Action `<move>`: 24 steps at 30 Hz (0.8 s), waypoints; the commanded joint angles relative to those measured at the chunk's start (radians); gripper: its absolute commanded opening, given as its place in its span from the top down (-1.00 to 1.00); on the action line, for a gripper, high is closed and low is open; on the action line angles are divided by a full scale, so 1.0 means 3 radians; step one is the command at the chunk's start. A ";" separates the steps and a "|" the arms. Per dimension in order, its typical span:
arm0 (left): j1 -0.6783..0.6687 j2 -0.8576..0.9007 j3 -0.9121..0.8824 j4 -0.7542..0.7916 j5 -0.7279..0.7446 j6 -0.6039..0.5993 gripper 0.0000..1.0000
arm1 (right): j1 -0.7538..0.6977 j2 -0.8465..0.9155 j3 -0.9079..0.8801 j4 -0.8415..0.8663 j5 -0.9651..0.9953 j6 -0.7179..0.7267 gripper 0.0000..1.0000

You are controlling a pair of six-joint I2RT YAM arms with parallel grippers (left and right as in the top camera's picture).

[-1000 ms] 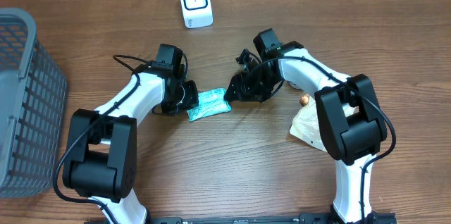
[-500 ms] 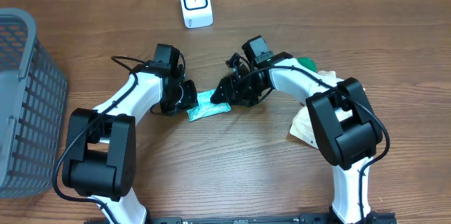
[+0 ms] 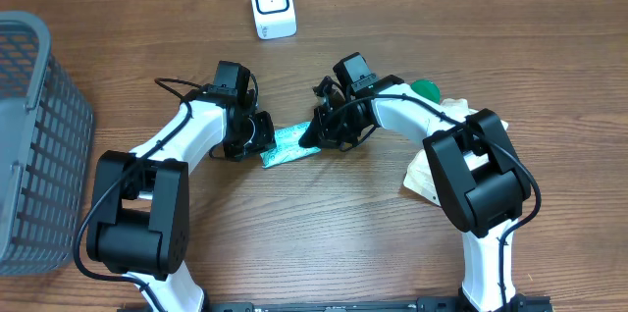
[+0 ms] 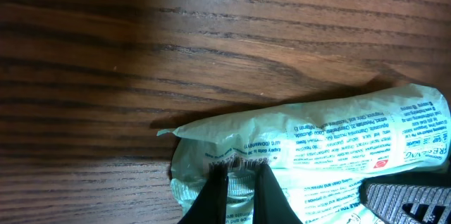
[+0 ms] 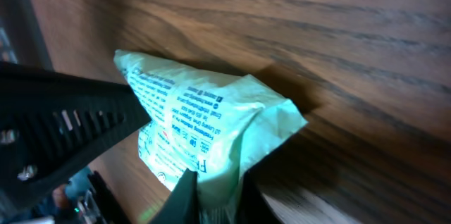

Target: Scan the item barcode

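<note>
A brown wooden bench (image 3: 324, 224) fills the overhead view. A grey mesh basket (image 3: 39, 145) stands at its left edge. Two white and black arms reach in from the near edge: the left arm (image 3: 186, 135) and the right arm (image 3: 432, 116) bend toward each other and meet near the middle of the bench. A pale crumpled bag (image 3: 424, 177) lies just beside the right arm, partly hidden by it. A small white scanner (image 3: 272, 4) stands at the far edge, well apart from both arms. Between the two arms lies a mint-green packet (image 3: 290, 143) with fine print, flat on the bench. The left tool (image 3: 257, 138) is clenched on the packet's left end; in the left wrist view its dark tips pinch the crinkled edge beside a printed barcode. The right tool (image 3: 316, 133) is clenched on the packet's right end; in the right wrist view its tips grip a puckered corner.
</note>
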 commanded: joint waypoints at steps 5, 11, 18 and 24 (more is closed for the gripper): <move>0.0058 0.0342 -0.0005 -0.0230 -0.0310 0.0125 0.37 | -0.0192 -0.0148 -0.0004 -0.0048 -0.0373 -0.0345 0.92; 0.0243 0.0069 0.0562 -0.0773 -0.0257 0.0329 0.31 | -0.0409 -0.0533 -0.0004 -0.0329 -0.0360 -0.0599 0.92; 0.0554 -0.0430 0.1071 -0.1162 -0.0259 0.0526 -0.10 | -0.0661 -0.0926 -0.0004 -0.0763 -0.0350 -0.0811 0.92; 0.0952 -0.0591 0.1144 -0.1289 -0.0347 0.0617 -0.37 | -0.0713 -0.1110 -0.0004 -0.1026 -0.0392 -0.1034 0.92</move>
